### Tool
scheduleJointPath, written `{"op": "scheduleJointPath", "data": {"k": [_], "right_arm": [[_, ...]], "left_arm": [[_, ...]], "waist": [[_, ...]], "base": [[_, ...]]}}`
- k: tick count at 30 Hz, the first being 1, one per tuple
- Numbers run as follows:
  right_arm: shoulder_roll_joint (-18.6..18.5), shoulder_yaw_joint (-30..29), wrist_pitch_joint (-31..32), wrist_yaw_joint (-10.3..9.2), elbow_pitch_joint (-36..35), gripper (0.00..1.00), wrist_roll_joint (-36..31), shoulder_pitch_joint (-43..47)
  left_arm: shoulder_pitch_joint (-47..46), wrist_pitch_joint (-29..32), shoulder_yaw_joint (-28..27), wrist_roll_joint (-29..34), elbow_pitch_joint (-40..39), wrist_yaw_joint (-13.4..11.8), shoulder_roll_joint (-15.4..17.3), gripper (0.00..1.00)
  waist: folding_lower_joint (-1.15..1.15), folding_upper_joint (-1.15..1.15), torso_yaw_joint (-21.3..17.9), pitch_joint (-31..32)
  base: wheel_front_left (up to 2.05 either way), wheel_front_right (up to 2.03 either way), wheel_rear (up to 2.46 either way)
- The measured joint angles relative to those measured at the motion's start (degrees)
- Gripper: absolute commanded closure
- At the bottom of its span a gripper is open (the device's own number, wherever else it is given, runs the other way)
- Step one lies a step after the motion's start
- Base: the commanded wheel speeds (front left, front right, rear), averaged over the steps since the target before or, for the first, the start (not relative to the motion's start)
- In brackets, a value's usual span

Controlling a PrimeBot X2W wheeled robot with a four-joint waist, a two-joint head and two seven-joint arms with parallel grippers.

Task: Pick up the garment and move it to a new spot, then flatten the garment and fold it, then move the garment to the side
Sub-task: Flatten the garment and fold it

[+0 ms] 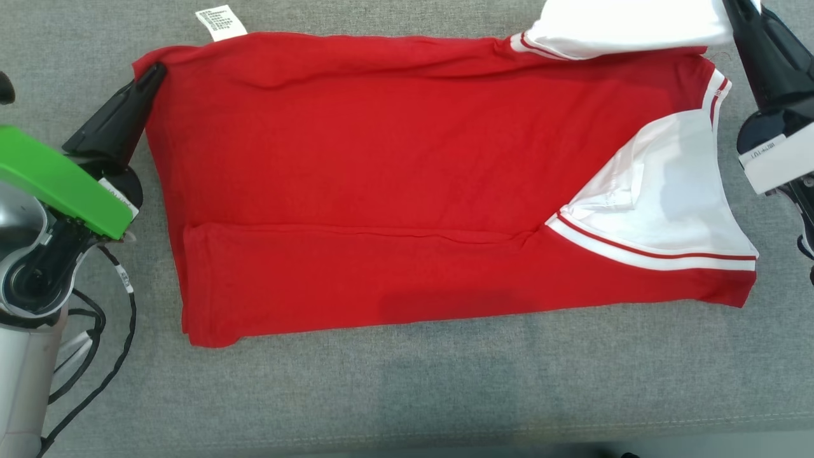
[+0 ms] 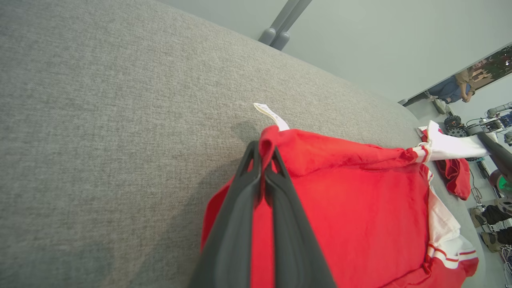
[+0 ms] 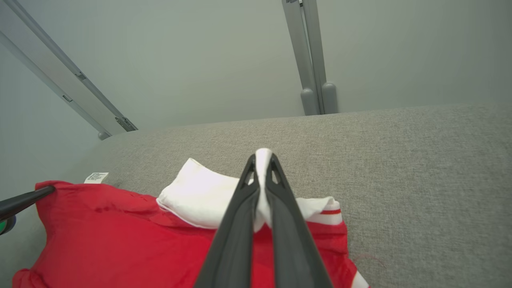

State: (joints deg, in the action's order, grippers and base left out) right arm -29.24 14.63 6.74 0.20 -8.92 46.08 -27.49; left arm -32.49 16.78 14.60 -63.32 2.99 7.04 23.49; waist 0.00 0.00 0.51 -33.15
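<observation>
The garment (image 1: 407, 191) lies spread across the grey padded surface (image 1: 407, 394), red body flat, with a long flap (image 1: 381, 280) along its near edge already turned over onto it. The left gripper (image 2: 263, 150) is clenched on the far left corner of the red cloth, just beside the care label (image 1: 220, 22). The right gripper (image 3: 263, 160) is clenched on the white sleeve (image 1: 623, 25) at the far right corner. I judge this to be the start of a fold of the far edge toward me. Hazard one: the left pinch takes only a small tuck of hem, so a quick lift could pull it free and drop that side. Hazard two: the right pinch holds sleeve, not body. Under tension the sleeve may stretch out alone, and the right shoulder would lag, leaving a slanted crease. Hazard three: unequal height or speed between the two arms would skew the far edge against the near flap. Hazard four: the surface looks coarse, so dragging low across it could rumple the body or reopen the near flap. I would lift both corners together and keep them level.
</observation>
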Motion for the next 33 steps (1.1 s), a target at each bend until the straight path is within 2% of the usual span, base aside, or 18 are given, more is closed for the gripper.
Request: {"op": "scheduleJointPath", "data": {"k": [11, 33], "right_arm": [[-1.05, -2.15, -1.22, -2.33, -3.33, 1.00, 0.44, 7.33], [0.64, -2.10, -4.15, -3.93, -7.73, 1.00, 0.99, 18.02]], "left_arm": [[2.55, -4.83, 0.52, -0.16, -0.23, 0.01, 0.53, 1.00], [6.37, -12.92, 4.39, 0.15, -1.58, 0.02, 2.67, 1.00]], "waist": [[0.00, 0.00, 0.29, 0.97], [0.00, 0.00, -0.48, 3.32]], "base": [[0.00, 0.00, 0.00], [0.00, 0.00, 0.00]]}}
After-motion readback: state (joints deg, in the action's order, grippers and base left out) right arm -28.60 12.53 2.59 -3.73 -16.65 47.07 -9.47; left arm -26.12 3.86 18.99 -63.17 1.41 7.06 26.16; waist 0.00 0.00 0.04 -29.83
